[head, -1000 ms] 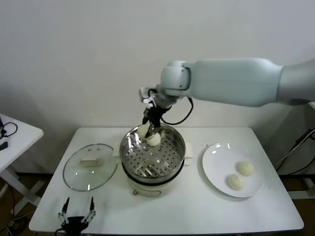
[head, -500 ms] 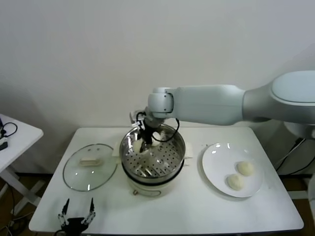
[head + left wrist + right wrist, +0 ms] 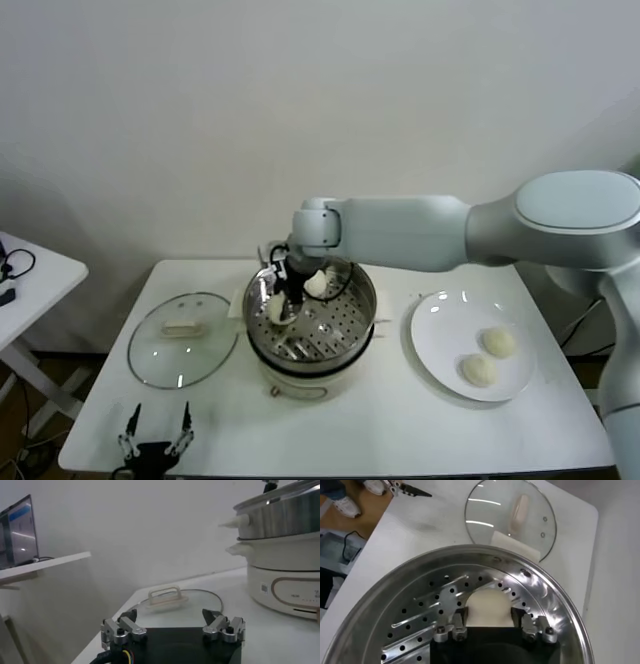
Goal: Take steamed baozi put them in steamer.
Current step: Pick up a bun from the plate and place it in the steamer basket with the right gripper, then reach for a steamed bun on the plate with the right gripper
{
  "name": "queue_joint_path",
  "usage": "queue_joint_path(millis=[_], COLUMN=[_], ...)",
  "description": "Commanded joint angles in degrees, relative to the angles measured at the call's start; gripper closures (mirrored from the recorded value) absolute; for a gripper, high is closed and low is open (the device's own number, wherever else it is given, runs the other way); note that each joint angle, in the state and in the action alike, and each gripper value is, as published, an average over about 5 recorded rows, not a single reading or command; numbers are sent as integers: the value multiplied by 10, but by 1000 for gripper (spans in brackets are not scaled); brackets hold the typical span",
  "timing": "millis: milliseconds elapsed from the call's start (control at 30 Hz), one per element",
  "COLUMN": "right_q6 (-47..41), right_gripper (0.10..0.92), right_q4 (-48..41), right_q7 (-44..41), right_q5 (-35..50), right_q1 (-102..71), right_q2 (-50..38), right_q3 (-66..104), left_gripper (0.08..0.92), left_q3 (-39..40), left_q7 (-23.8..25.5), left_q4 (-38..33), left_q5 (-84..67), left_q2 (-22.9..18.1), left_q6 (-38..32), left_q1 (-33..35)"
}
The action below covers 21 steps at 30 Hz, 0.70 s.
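Observation:
The steamer (image 3: 322, 328) is a shiny perforated steel basket on a cream-white pot at the table's middle. My right gripper (image 3: 283, 296) reaches down into its left part and is opening to release a baozi (image 3: 276, 308). In the right wrist view that baozi (image 3: 490, 606) sits between the fingers (image 3: 459, 620), low over the perforated floor (image 3: 427, 600). A second baozi (image 3: 316, 284) lies at the basket's back. Two more baozi (image 3: 499, 342) (image 3: 478, 370) lie on the white plate (image 3: 440, 330). My left gripper (image 3: 155, 440) is parked, open and empty, at the table's front left.
The flat glass lid (image 3: 183, 338) lies on the table left of the steamer; it also shows in the left wrist view (image 3: 175, 602) beyond my left gripper (image 3: 170, 615), with the pot (image 3: 285, 575) beside it. A side table (image 3: 25, 270) stands at far left.
My right gripper has moved down and to the left with the baozi, from above the steamer's back rim into the basket's left part. The left arm has not moved.

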Motion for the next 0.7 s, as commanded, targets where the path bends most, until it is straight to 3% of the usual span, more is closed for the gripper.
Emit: queue_joint_path(millis=[33, 133, 367, 533, 700], right_q6=[2, 6, 61, 123, 154], right_gripper=[278, 220, 203, 202, 203], right_q4=[-1, 20, 84, 104, 142], right_q7=[-2, -8, -97, -182, -192], right_q5=[-5, 7, 34, 14, -48], right_q1=[-9, 7, 128, 214, 274], right_q2=[-12, -37, -156, -250, -325], right_q3=[15, 21, -49, -140, -224], left_gripper=[177, 177, 177, 177, 177], left_q3=[0, 1, 2, 3, 4], left_q7=[0, 0, 0, -1, -1], left_q4=[0, -2, -11, -15, -18], left_q5=[0, 2, 9, 12, 15], left_q2=[-11, -13, -18, -22, -24], left_q6=[0, 1, 1, 0, -2], left_q1=[0, 0, 6, 9, 13])
